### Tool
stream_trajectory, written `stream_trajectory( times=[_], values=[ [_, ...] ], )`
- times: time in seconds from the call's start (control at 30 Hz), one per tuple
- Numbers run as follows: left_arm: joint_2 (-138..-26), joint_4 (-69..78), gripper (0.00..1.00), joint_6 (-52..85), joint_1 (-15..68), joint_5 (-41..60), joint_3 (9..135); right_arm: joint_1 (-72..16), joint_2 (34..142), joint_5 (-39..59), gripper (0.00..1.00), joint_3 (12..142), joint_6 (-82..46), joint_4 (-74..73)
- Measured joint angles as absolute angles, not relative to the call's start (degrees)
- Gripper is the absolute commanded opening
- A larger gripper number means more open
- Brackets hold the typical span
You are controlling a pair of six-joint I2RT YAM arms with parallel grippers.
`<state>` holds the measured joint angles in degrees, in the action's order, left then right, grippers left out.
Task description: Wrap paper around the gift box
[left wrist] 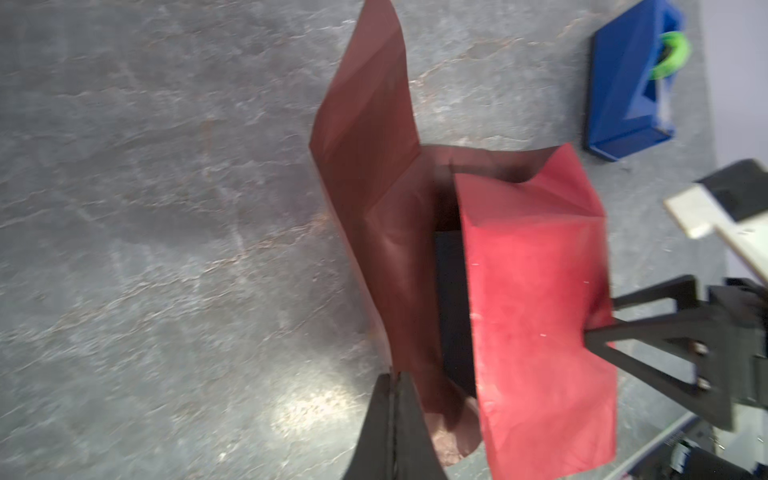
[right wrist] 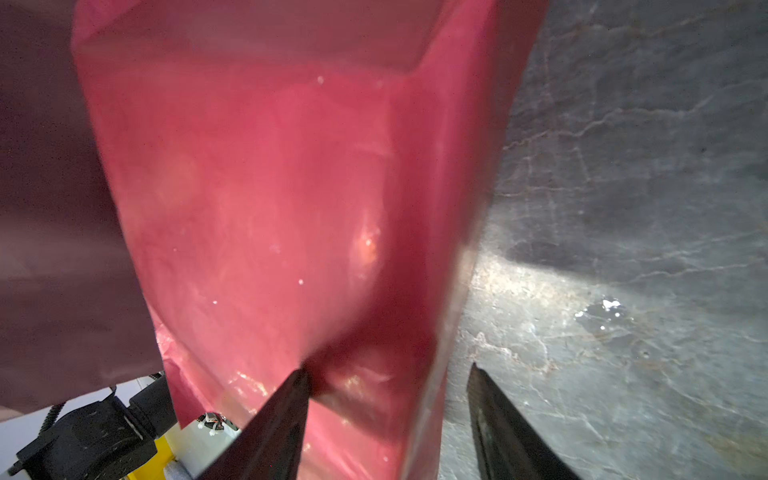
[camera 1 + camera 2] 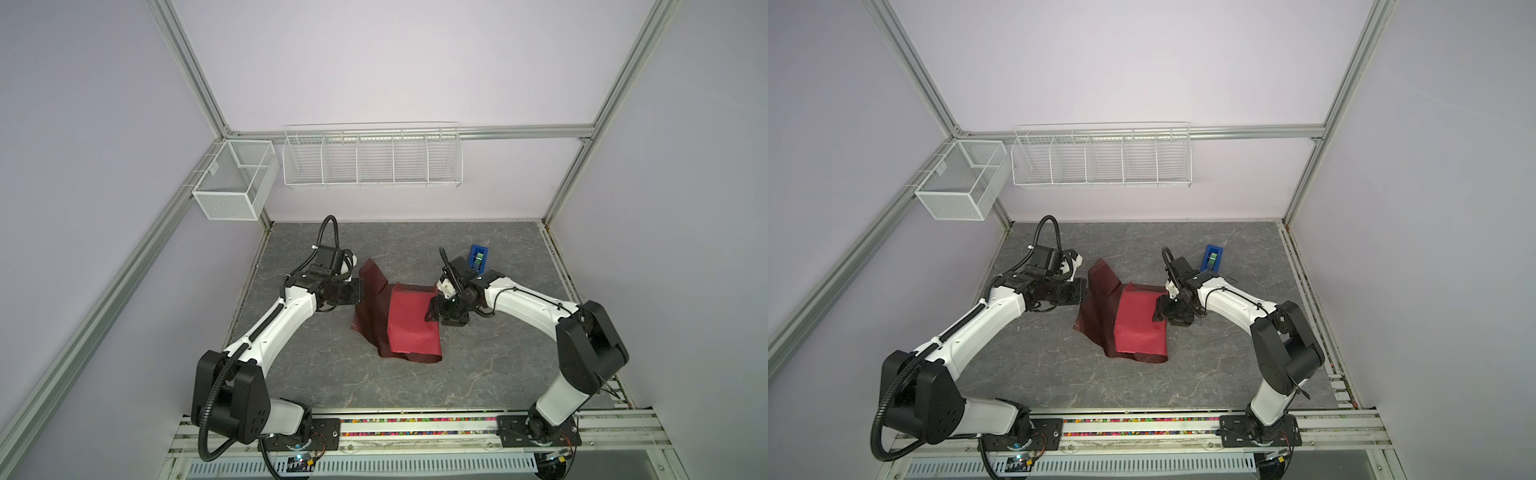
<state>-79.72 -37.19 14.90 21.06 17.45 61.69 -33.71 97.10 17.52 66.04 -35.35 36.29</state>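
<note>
Table (image 3: 457,374): grey stone.
Paper (image 3: 411,324): mid-table, draped over box (image 1: 452,299), left flap raised.
Tape dispenser (image 3: 478,258): far right, apart.
My left gripper (image 1: 392,380): clenched on flap edge.
My right gripper (image 2: 388,370): jaws apart, one tip pressing paper.

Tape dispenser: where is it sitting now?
In both top views the blue tape dispenser stands right of centre, just behind the right arm, apart from the paper.
</note>
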Motion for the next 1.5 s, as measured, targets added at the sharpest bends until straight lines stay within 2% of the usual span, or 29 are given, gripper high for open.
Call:
stream_trajectory(
  times=[0.27, 0.47, 0.9, 1.27, 1.5],
  values=[
    [-78.52, -38.59, 0.00, 15.05, 26.59, 19.99, 63.57, -34.30, 97.12, 17.39, 0.63, 66.04, -35.55, 36.14],
    [-78.96, -37.06, 0.00, 20.45, 29.28, 22.33, 64.29, -34.35, 97.12, 17.39, 0.63, 66.04, -35.64, 36.14],
    [-79.35, -19.73, 0.00, 39.68, 29.82, 31.35, 56.97, -34.68, 97.19, 17.37, 0.63, 65.76, -38.46, 34.39],
    [-79.64, -16.69, 0.00, 43.53, 30.44, 31.97, 56.97, -34.76, 97.19, 17.41, 0.63, 64.88, -40.51, 31.83],
    [-84.51, -16.51, 0.00, 43.64, 33.32, 33.58, 58.06, -34.87, 97.19, 17.43, 0.63, 64.60, -40.73, 30.98]
  ],
)
